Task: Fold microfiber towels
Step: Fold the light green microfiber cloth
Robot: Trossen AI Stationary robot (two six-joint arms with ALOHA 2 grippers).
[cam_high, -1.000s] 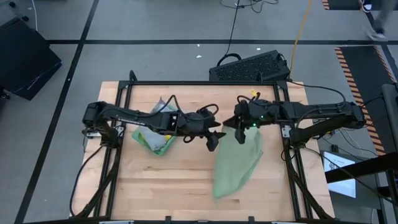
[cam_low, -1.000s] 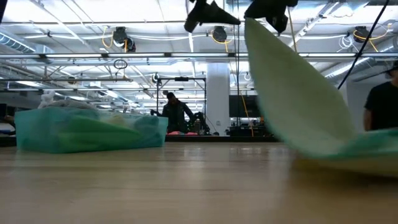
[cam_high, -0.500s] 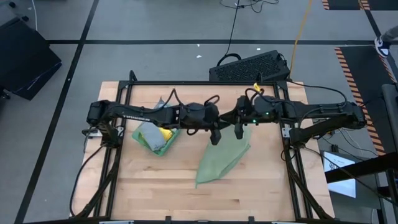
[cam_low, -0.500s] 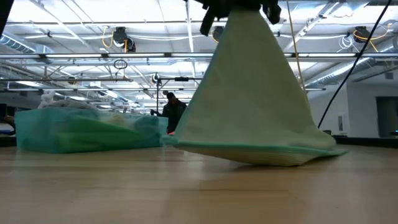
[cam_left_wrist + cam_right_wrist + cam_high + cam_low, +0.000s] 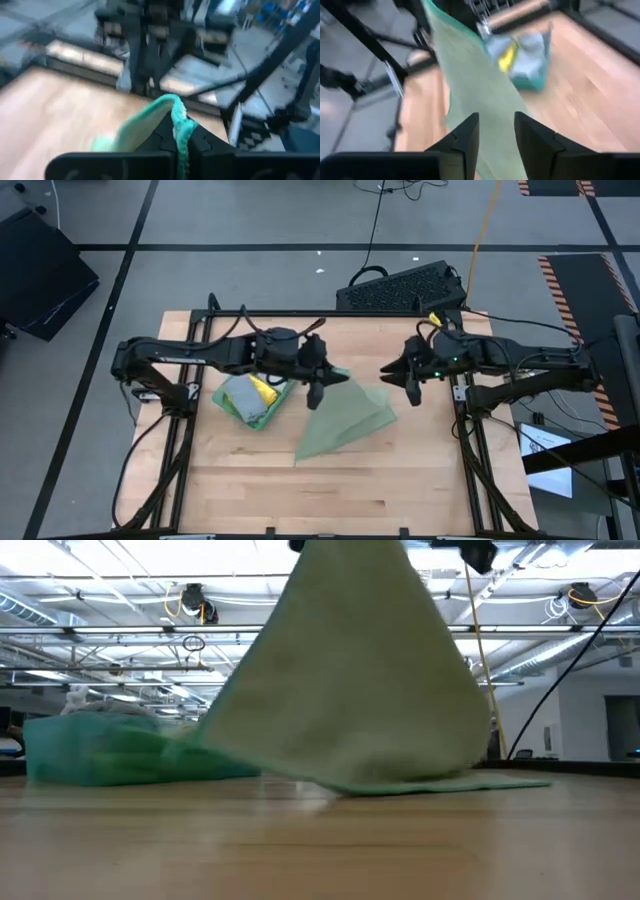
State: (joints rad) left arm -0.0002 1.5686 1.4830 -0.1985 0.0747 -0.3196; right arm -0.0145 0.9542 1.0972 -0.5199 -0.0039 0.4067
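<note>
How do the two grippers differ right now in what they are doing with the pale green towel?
The left gripper is shut on a corner of the pale green towel, holding it up off the table; the right gripper is open, holds nothing and stands beside the towel's other edge. The left hangs to the right of the cloth pile; the right is far from it.

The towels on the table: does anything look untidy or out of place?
Yes. The pile of towels by the left arm is crumpled, not stacked flat. The pale green towel hangs slanted from the shut left gripper; the right gripper stands open, apart.
</note>
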